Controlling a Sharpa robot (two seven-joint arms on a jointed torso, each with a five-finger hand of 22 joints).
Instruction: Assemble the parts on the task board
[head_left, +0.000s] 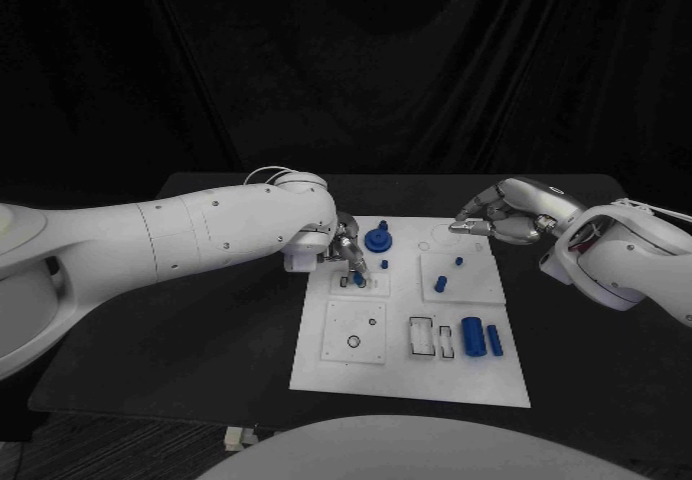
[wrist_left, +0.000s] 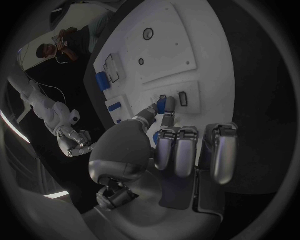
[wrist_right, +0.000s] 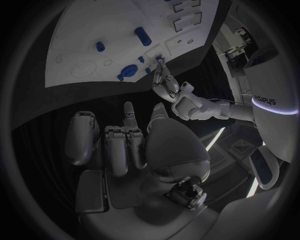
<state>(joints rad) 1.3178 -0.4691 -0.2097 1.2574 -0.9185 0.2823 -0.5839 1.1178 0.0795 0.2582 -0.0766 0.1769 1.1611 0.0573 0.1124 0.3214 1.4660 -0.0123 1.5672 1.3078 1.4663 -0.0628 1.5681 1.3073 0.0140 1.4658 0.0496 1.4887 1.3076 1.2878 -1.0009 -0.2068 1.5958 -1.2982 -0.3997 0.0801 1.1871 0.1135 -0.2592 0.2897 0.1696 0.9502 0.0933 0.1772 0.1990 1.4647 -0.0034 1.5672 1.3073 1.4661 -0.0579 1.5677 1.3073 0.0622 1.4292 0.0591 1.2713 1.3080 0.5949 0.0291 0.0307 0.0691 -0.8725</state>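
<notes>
Step in hand, as I judge it: seating one small part into the board (head_left: 329, 372). The left hand (head_left: 340, 250) reaches over the board's small far-left block and pinches a small blue peg (wrist_left: 162, 105) between thumb and a fingertip, the other fingers curled back behind. The peg's lower end sits at or just above a small rectangular slot (wrist_left: 183, 98) directly under the fingertips; I cannot tell whether it has entered.

Next move, by my reading: line the peg up square over its opening, press straight down, then let go without tipping it.

Just beyond the left hand's fingers stands a blue knob (head_left: 378, 238), close but apart from them. Further off, towards the robot, two blue cylinders (head_left: 482, 338) lie loose on the board.

The right hand (head_left: 505, 218) hovers at the board's far right corner, fingers curled inward, grasping nothing, touching no part.
</notes>
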